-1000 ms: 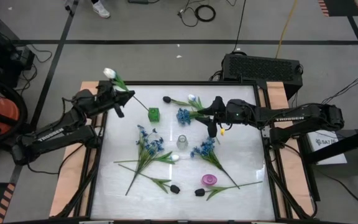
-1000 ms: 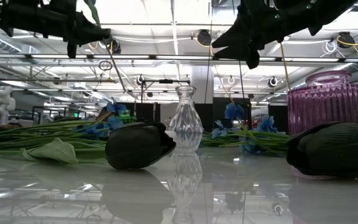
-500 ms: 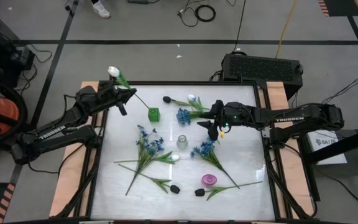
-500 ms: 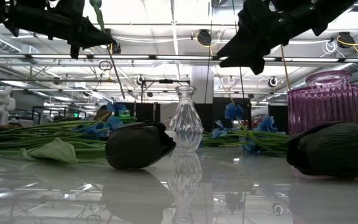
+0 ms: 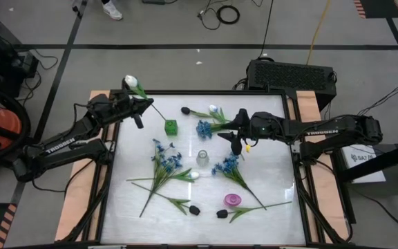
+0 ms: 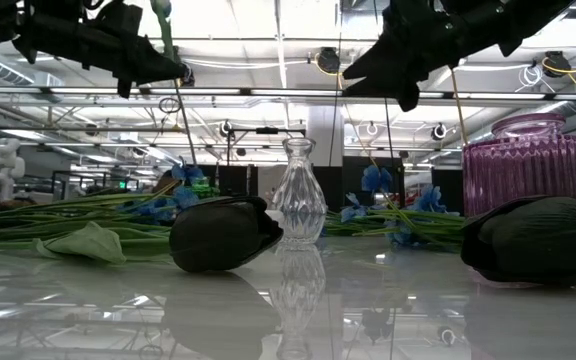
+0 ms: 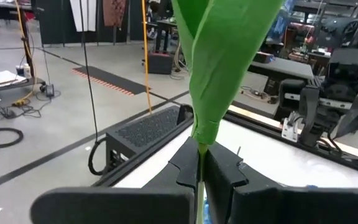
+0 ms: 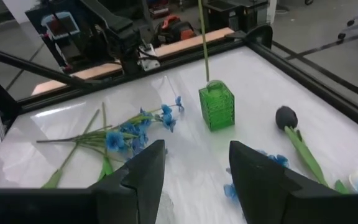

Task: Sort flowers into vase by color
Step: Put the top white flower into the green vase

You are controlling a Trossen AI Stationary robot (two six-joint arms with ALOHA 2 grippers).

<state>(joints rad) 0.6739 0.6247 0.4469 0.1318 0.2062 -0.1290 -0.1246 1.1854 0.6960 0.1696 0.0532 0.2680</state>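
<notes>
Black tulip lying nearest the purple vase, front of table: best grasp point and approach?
Grip the green stem, not the black bud. The flower lies flat on the table, so come straight down from above with the fingers straddling the stem, well out from the purple vase. The stem is thin and bare there; the bud is rounded and would likely slip.

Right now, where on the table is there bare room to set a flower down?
Free: the strip along the table's right edge beside the pink vase, and the near-left corner below the blue sprays. Crowded: the middle, around the clear vase and green vase.
</notes>
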